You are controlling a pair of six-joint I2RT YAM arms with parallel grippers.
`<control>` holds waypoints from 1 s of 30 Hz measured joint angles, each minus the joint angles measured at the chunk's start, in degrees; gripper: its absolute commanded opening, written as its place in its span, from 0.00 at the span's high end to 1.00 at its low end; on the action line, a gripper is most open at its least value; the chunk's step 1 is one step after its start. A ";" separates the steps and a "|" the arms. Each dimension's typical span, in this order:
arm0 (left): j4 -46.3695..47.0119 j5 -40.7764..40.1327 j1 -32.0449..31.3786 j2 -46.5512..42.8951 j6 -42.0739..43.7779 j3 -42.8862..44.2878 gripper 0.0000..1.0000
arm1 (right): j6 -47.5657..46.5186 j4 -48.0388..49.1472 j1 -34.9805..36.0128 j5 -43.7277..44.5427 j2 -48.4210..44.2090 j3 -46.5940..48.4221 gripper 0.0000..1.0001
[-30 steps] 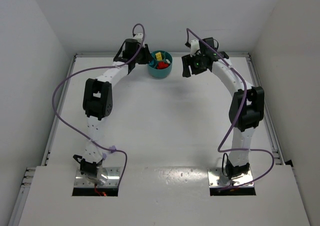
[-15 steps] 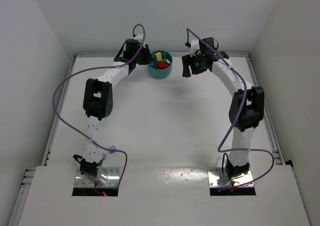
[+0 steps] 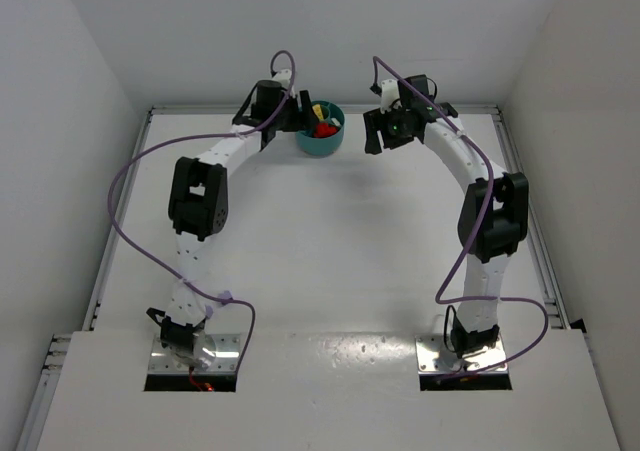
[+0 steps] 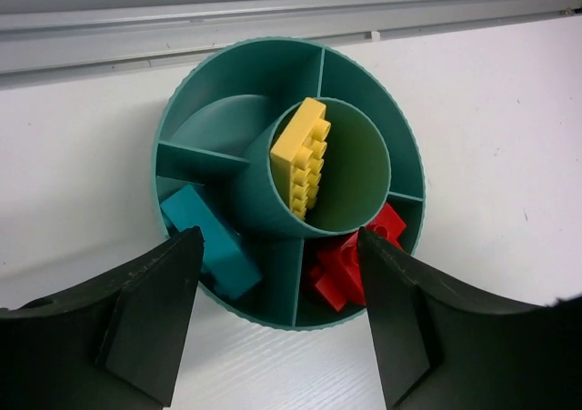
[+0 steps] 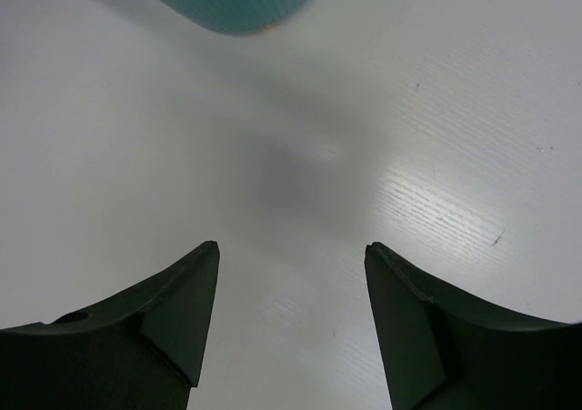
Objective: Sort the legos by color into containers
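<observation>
- The left gripper (image 4: 277,239) hovers over the left side of the bowl (image 4: 273,65), its fingers apart and holding nothing.
- The bowl stands on the table (image 3: 320,241) near its far edge, between the two grippers.
- A yellow brick (image 4: 302,160) leans on edge inside the central ring (image 4: 364,169).
- In the left wrist view, a teal brick (image 4: 207,245) lies in the lower-left outer compartment, and red bricks (image 4: 355,263) sit in the lower-right one.
- The right gripper (image 5: 291,246) hangs over the table beside the bowl, fingers spread with nothing between them.
</observation>
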 measured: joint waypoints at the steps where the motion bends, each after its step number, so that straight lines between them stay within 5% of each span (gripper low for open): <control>1: 0.48 0.00 0.09 -0.07 0.02 -0.22 0.26 | 0.00 -0.02 0.00 -0.02 0.00 0.00 0.34; 13: 4.44 12.17 3.80 -6.29 -0.63 -0.98 0.29 | 0.00 0.04 -0.07 -0.07 -0.02 -0.24 0.34; 17: -0.20 10.86 5.11 -5.62 0.22 4.55 0.23 | 0.00 0.00 -0.07 -0.07 -0.02 -0.26 0.34; 19: -1.68 8.68 6.05 -3.28 1.14 9.57 0.01 | 0.00 0.04 -0.07 -0.07 -0.02 -0.26 0.34; 30: -7.48 -0.11 10.05 5.35 2.05 12.98 0.01 | 0.00 0.07 -0.07 -0.04 -0.02 -0.28 0.34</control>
